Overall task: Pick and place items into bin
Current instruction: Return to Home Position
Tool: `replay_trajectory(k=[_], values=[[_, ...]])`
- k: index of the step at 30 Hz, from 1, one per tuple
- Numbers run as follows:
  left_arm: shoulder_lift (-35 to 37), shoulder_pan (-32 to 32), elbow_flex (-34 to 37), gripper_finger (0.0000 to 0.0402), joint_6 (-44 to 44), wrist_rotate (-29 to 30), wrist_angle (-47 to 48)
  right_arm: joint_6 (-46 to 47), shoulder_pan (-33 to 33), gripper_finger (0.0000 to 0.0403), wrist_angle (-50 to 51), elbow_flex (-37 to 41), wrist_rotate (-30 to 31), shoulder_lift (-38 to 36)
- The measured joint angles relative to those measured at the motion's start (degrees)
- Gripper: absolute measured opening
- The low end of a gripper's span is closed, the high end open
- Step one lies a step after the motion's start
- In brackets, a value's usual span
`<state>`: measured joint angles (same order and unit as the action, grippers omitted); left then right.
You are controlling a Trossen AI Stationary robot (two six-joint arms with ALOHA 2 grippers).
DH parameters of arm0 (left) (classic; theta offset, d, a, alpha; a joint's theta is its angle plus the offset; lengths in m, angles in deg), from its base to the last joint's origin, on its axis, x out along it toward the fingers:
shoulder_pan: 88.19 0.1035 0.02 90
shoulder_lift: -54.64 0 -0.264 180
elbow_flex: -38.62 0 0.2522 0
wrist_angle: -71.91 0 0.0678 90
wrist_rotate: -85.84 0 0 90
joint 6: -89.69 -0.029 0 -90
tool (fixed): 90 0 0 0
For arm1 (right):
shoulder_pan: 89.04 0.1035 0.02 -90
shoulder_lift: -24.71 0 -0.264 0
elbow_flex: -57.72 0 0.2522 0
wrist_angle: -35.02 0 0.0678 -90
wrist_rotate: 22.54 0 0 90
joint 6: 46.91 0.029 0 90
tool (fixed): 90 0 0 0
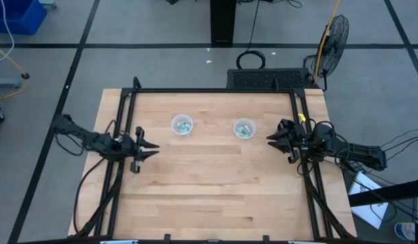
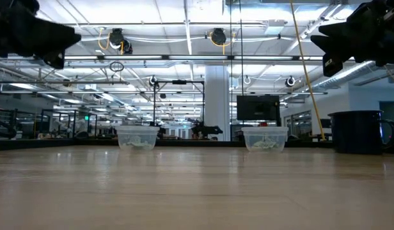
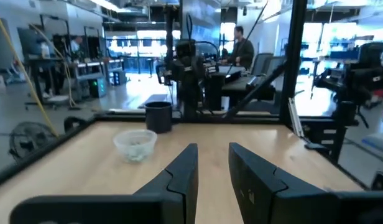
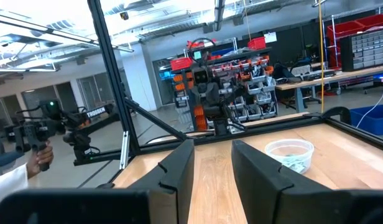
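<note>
1. The light wooden table (image 1: 216,190) carries two small round clear plastic bins set side by side in its far half, well apart from each other.
2. The small flat pale green and white packets (image 1: 184,126) lie heaped inside the bin nearer the left arm (image 1: 174,122). More of the same packets (image 1: 245,130) fill the bottom of the bin nearer the right arm (image 1: 235,125). No packets show on the bare wood.
3. The left gripper (image 1: 157,148) hovers over the table's left edge, pointing inward, apart from its bin. In its wrist view its two dark fingers (image 3: 182,171) stand at a moderate gap with nothing between them.
4. The right gripper (image 1: 269,138) hovers at the right edge, facing the left one, just beyond its bin. Its fingers (image 4: 179,165) are likewise parted and hold nothing.
5. In the room beyond, a person (image 3: 241,45) sits at a workstation, and a hand (image 4: 41,155) with a white sleeve holds a dark device.
</note>
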<state>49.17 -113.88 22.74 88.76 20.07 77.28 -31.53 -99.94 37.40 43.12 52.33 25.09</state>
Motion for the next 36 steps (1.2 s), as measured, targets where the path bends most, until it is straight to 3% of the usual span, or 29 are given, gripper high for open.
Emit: replay_trajectory(k=[9, 15, 36], values=[[2.2, 3.7, 1.5, 0.0093, 1.9, -3.8, 1.5, 0.0, 0.0, 0.01, 0.0, 0.0, 0.0, 0.0], [1.2, 4.4, 1.5, 0.0093, 7.4, -3.4, 4.8, 0.0, 0.0, 0.01, 0.0, 0.0, 0.0, 0.0], [0.3, 4.3, 1.5, 0.0093, 7.4, -3.2, 4.8, 0.0, 0.0, 0.01, 0.0, 0.0, 0.0, 0.0]])
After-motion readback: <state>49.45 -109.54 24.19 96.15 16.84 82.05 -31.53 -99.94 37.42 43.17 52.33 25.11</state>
